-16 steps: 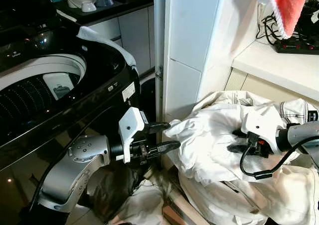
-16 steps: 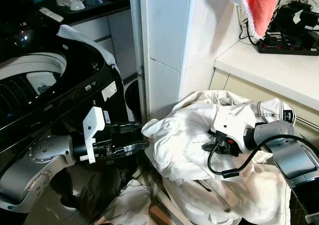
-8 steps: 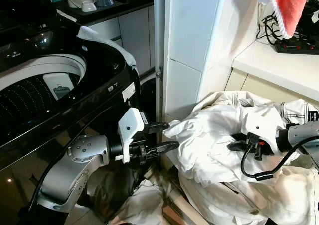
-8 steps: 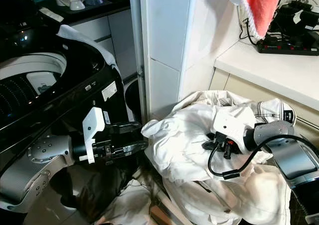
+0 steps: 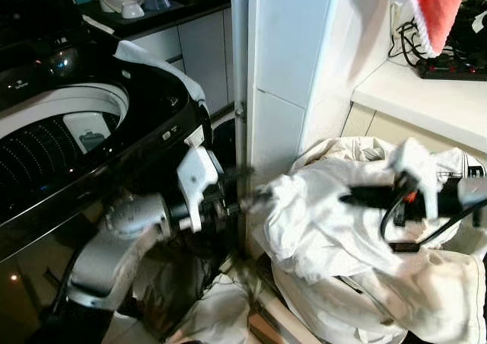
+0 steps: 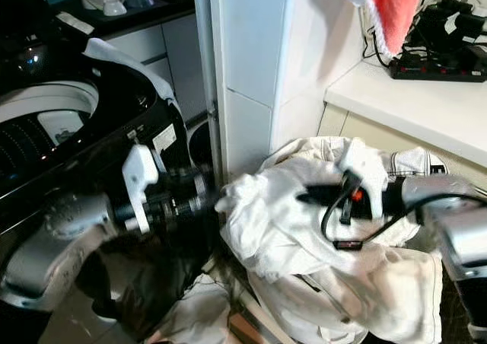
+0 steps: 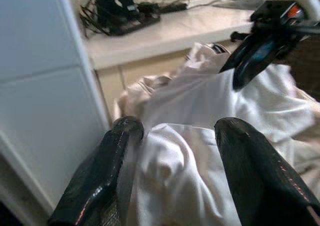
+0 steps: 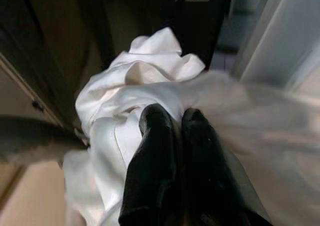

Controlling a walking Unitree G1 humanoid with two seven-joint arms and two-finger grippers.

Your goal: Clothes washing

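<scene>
A heap of white clothes lies in a basket to the right of the black top-loading washing machine, whose drum is uncovered. My left gripper is blurred at the heap's left edge. In the left wrist view it is open, with a fold of white cloth between its fingers. My right gripper lies across the top of the heap, pointing left. In the right wrist view its fingers are pressed together with their tips in a fold of the white garment.
A white pillar stands between the machine and the heap. A counter at the right holds power strips, and a red cloth hangs above it. Dark and white clothing lies on the floor below my left arm.
My right gripper has turned, stretched left across the heap and shut. My left gripper has risen slightly against the heap's edge and is blurred. The white cloth has shifted with them.
</scene>
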